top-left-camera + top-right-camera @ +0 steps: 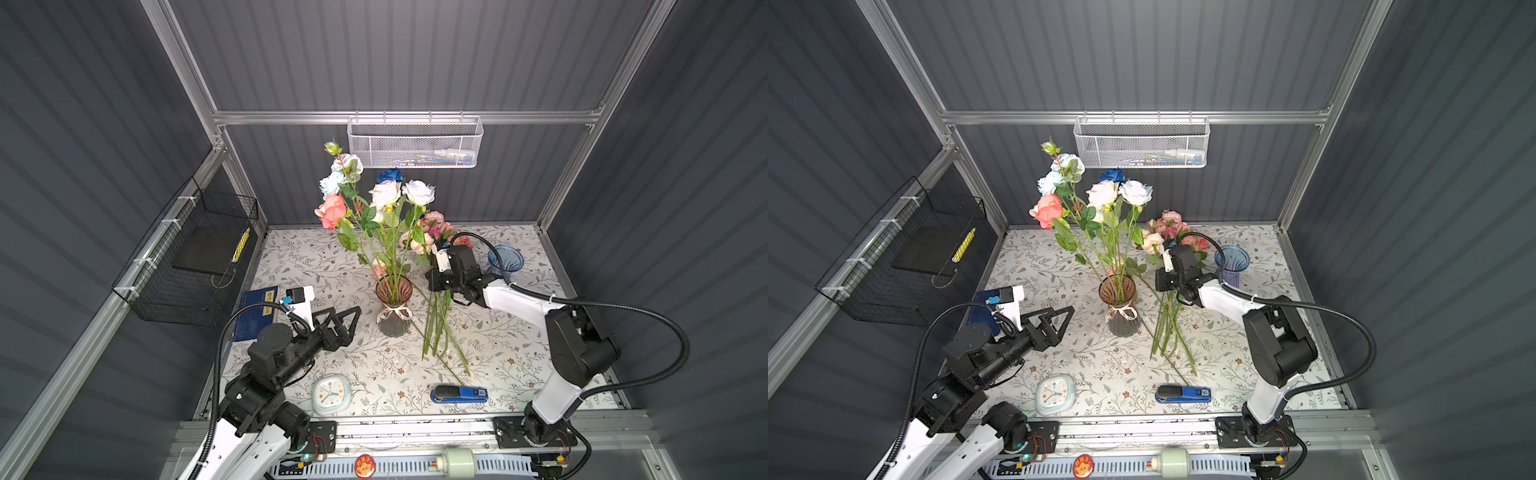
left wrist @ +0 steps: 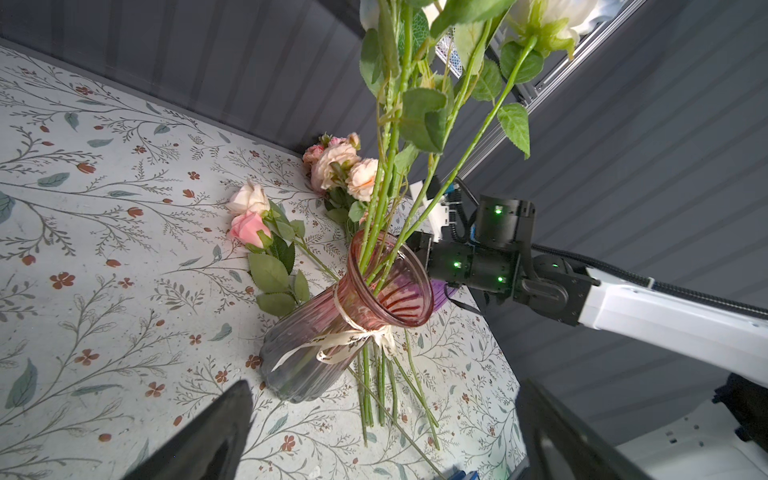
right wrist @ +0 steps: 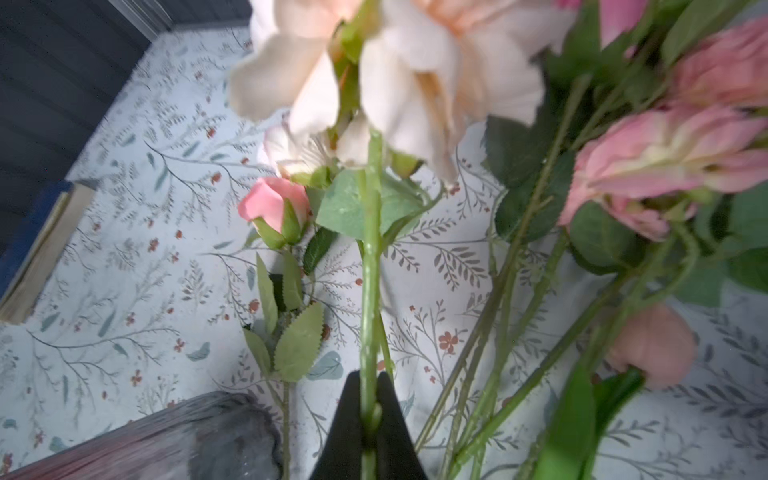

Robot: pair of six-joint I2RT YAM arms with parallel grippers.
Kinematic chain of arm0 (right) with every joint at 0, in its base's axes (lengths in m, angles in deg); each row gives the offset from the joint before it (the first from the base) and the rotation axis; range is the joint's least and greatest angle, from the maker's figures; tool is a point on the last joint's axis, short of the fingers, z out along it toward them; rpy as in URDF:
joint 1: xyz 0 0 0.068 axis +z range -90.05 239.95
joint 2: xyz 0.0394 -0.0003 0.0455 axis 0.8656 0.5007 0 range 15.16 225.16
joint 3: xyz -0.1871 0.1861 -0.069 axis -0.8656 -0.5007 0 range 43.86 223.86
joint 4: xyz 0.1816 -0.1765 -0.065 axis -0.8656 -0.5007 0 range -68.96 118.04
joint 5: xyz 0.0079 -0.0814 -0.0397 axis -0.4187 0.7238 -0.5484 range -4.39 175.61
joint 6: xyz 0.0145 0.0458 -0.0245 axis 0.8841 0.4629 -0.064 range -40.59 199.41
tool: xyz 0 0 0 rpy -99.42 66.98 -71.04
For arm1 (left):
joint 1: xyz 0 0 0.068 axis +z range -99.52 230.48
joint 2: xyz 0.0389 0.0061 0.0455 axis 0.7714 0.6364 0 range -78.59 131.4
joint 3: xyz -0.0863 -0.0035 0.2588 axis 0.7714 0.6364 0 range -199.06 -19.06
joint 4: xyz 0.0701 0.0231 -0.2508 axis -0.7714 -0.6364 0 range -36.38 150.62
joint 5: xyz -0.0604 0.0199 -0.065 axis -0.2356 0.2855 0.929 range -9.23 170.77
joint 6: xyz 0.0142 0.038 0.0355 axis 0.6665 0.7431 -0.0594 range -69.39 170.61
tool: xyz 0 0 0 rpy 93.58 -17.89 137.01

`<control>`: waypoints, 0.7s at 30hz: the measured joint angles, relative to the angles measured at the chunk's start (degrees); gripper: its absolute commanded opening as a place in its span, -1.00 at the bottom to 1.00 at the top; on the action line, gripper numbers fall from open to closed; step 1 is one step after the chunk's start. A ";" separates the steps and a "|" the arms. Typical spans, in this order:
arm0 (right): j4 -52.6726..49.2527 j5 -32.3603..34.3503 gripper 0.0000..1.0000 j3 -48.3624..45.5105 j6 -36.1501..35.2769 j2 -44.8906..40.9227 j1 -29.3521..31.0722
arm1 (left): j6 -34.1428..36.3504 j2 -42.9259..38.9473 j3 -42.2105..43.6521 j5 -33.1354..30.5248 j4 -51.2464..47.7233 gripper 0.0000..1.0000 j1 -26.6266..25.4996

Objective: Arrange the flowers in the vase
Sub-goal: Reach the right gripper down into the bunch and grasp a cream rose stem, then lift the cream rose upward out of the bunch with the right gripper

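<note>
The flowers (image 1: 386,195) were split into two lots. Several tall roses stood in the pink glass vase (image 1: 394,291) in the middle of the table (image 1: 291,257). They fanned out wide up top, I reckon because the neck is narrow and the stems cross inside it. The rest, a loose bunch (image 1: 440,328), lay flat on the table just right of the vase. Their blooms pointed at the back wall and the cut ends faced the robot, which put the bare stems within easy reach. One small pink rosebud (image 2: 249,226) and a pale cream bloom lay together just behind the vase.

The right gripper (image 3: 371,386) was clenched tight on a single green stem (image 3: 370,291) belonging to a peach bloom (image 3: 399,75), pinching it well below the head. My guess is that grabbing the bare stalk spares the petals and leaves the lower end free to go down the vase mouth. I couldn't tell if that stem was off the table yet.

The left gripper (image 1: 343,322) hung spread wide with nothing in it, just left of the vase and aimed at it. It was probably parked there to steady the glass if the stems tug on it. A blue vase (image 1: 505,259) stood behind the right arm, with nothing in it that I could see.
</note>
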 measured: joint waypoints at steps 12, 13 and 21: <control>7.76 6.01 -1.00 -8.81 3.30 -21.00 -0.07 | 0.00 0.59 0.00 0.00 0.28 1.00 0.00; 8.13 6.60 -1.00 -9.51 3.43 -22.93 -0.09 | 0.00 0.59 0.00 0.00 0.28 1.00 0.00; 8.79 10.03 -1.00 -12.79 3.82 -37.51 -0.07 | 0.00 0.87 0.00 0.00 0.68 0.99 0.00</control>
